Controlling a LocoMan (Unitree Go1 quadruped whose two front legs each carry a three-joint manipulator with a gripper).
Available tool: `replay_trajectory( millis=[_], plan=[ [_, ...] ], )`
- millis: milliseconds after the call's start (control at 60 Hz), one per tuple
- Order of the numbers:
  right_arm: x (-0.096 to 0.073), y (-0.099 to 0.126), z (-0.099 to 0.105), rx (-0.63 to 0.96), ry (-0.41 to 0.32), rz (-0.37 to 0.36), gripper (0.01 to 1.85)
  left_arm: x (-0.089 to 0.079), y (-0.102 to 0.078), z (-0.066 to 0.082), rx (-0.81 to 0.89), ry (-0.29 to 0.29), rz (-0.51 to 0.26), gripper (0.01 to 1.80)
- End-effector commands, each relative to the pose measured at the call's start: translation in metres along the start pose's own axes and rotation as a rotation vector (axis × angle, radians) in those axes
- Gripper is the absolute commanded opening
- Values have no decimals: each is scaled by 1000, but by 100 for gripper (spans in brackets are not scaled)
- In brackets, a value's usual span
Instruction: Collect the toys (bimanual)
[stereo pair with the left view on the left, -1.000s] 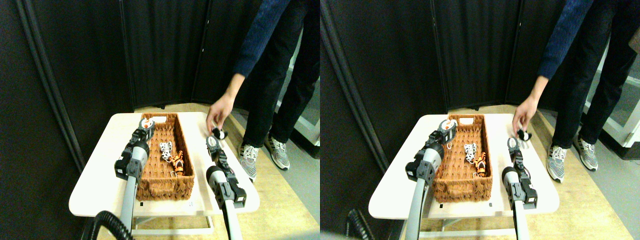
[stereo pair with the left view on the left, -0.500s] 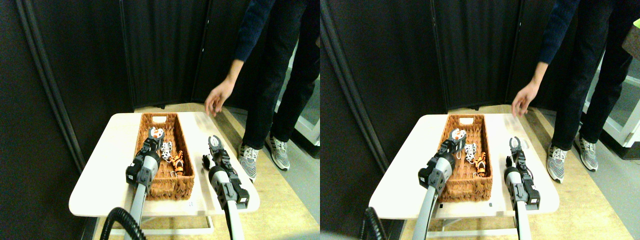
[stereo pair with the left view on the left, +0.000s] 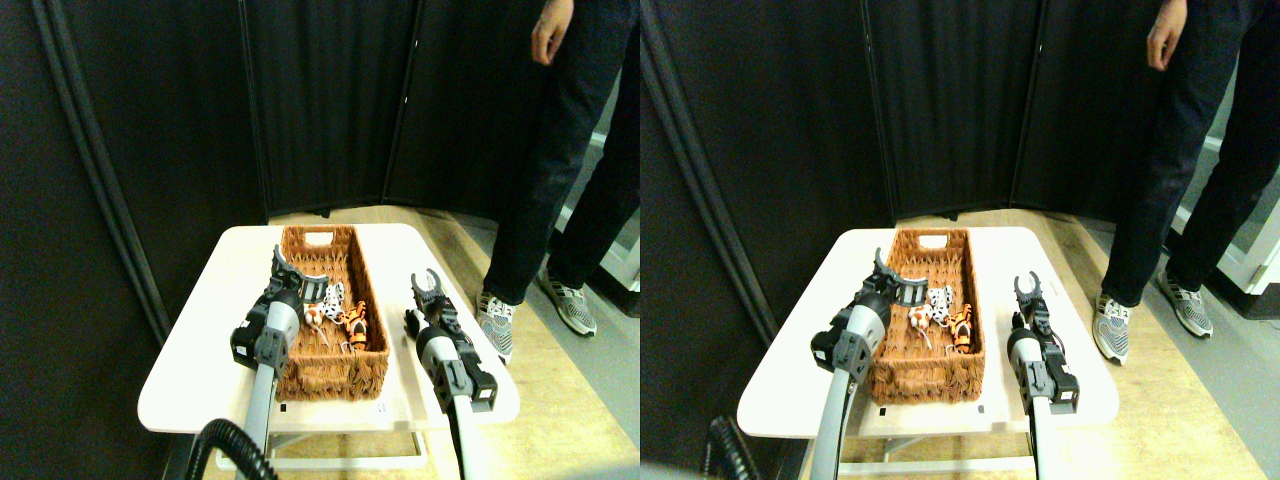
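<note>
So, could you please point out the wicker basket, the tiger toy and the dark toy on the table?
wicker basket (stereo pair with the left view on the left: 330, 375): stereo pair view, near wall.
tiger toy (stereo pair with the left view on the left: 356, 324): stereo pair view, striped body.
dark toy (stereo pair with the left view on the left: 410, 323): stereo pair view, its visible side.

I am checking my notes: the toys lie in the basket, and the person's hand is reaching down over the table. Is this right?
Not quite. The stereo pair view shows the toys in the basket, but the person's hand is hanging beside the body, away from the table, not reaching over it.

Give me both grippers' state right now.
Left gripper: open, empty, over the basket.
Right gripper: open, empty, above the table; a small dark toy lies beside its arm.
</note>
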Motion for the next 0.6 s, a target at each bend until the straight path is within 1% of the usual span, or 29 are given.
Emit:
replay_trajectory(
  millis=[17,67,100,133,150,167,183,250,333,350,383,433,483,550,600],
  plan=[
    [0,7,3,7,-4,16,36,-7,-11,7,34,-15,-56,89],
    [-1,5,4,10,-13,-11,53,-10,-11,16,35,-23,-55,80],
    [-1,4,4,7,-10,-9,57,-12,-11,20,52,-37,-59,75],
    [0,2,3,20,-5,-7,57,-14,-10,24,52,-60,-60,69],
    [0,2,3,20,-5,-7,57,-14,-10,24,52,-60,-60,69],
    [-1,0,2,35,-1,-8,57,-15,-8,29,36,-66,-56,63],
    [-1,0,2,35,-1,-8,57,-15,-8,29,36,-66,-56,63],
    [0,-2,-1,56,3,-8,61,-20,-5,39,38,-78,-57,50],
    [-1,-4,-4,70,11,-13,70,-25,0,51,28,-84,-69,35],
    [-1,-4,-5,74,16,-13,72,-26,2,54,29,-95,-69,32],
    [-1,-4,-5,75,20,-13,72,-27,3,55,32,-103,-68,30],
    [-1,-6,-6,80,33,-18,75,-30,8,63,50,-105,-73,23],
    [-1,-7,-7,76,34,-32,76,-32,10,67,57,-105,-66,20],
    [-2,-14,-8,66,39,-49,80,-36,18,75,75,-132,-52,12],
    [-3,-21,-10,67,44,-64,83,-39,24,80,95,-132,-48,7]
  ],
)
